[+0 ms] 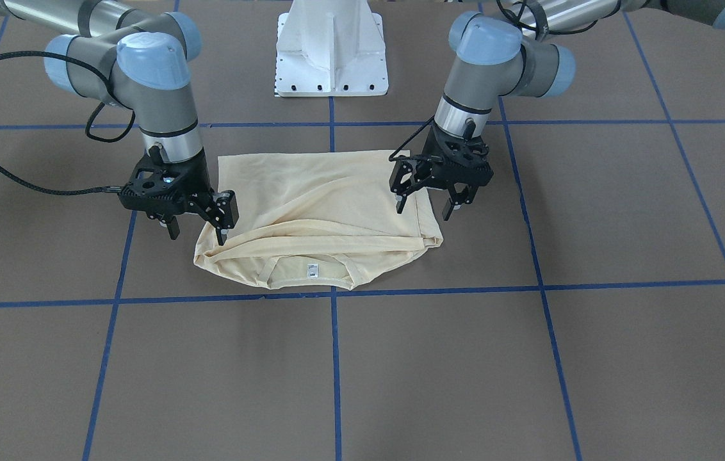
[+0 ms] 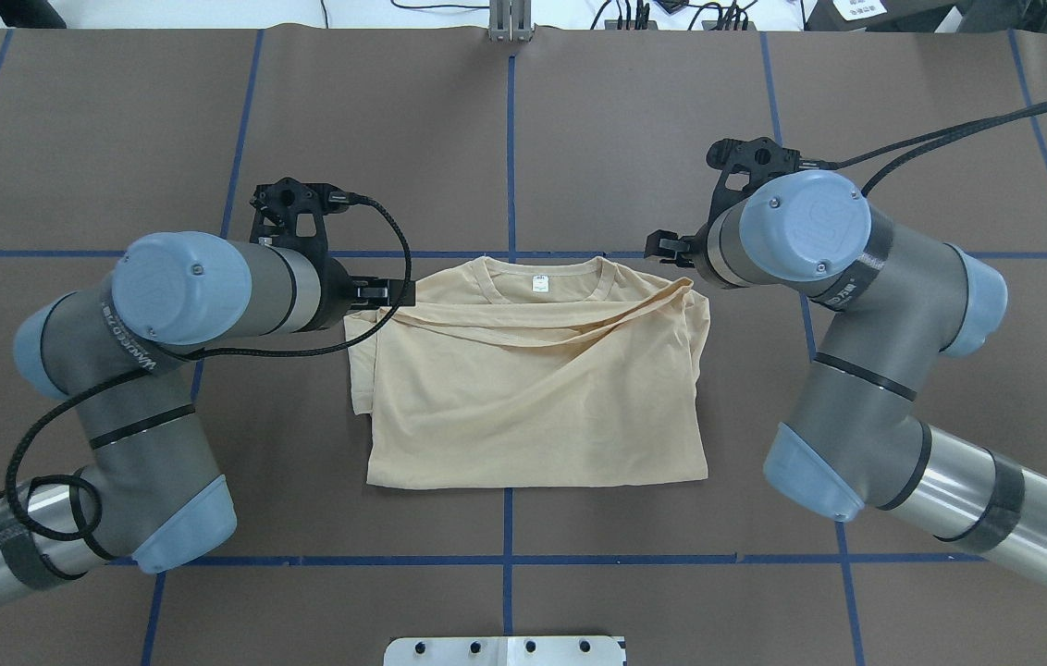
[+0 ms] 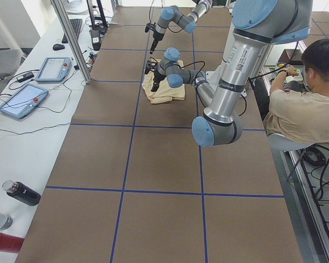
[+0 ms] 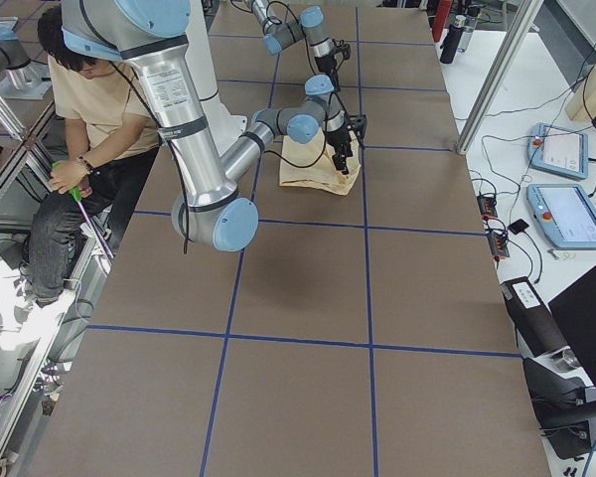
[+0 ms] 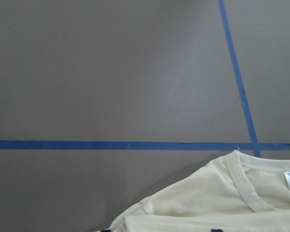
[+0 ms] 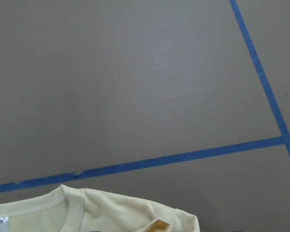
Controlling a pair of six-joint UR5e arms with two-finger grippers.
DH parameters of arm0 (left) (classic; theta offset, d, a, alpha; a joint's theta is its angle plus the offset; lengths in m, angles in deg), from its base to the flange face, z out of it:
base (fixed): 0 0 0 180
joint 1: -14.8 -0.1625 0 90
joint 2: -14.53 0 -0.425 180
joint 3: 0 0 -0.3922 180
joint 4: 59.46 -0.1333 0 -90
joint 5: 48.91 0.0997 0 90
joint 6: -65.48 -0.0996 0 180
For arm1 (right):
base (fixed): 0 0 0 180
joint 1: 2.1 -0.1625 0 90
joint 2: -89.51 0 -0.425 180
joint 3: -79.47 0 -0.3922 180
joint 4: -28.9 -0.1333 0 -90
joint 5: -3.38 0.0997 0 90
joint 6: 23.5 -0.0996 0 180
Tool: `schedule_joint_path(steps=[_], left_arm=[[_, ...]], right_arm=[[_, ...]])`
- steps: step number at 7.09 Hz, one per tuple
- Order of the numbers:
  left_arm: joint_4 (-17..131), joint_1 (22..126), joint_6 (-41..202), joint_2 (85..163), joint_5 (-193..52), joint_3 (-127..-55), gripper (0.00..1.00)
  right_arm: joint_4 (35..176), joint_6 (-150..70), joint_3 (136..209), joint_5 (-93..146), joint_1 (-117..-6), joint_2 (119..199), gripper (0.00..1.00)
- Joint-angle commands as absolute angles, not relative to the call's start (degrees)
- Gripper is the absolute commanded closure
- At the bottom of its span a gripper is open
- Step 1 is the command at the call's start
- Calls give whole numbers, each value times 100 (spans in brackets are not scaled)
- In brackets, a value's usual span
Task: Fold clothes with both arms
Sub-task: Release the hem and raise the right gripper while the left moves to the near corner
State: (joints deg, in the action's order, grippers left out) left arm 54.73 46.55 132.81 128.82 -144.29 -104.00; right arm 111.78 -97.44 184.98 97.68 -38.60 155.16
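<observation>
Shirt (image 1: pixel 330 198) lies folded flat at mid-table (image 1: pixel 401 371), sleeves drawn across the body, collar and label (image 1: pixel 312 270) on the side away from the base. Left gripper (image 1: pixel 425 206): jaws wide apart, nothing held, straddling the shirt's side edge. Right gripper (image 1: pixel 198 232): jaws likewise apart, empty, with one fingertip at the shoulder fold; whether it touches the cloth is unclear. Overhead, the wrists cover only part of both grippers. The wrist views show only collar, shoulder and table, with the fingertips cut off at the lower edge. In the side views the grippers are too small to judge.
</observation>
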Motion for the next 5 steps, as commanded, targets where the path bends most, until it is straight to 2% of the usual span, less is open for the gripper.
schedule_joint_path(steps=[1,2,4,5], left_arm=[[5994,4530,13427,12162,-14699,-10853,0],[6459,4077,13873,11836,-14595,-10828,0],[6525,3303,14482,11763,-14095,-10767,0],[6526,3073,14702,11780,-13962,-10740,6]], right_arm=[[11160,-9435,19106,9927,-3927,16032,0],[11152,-9225,19388,9945,-3936,16375,0],[11143,-9205,19435,10015,-3954,16431,0],[11143,-9205,19443,10015,-3962,16431,0]])
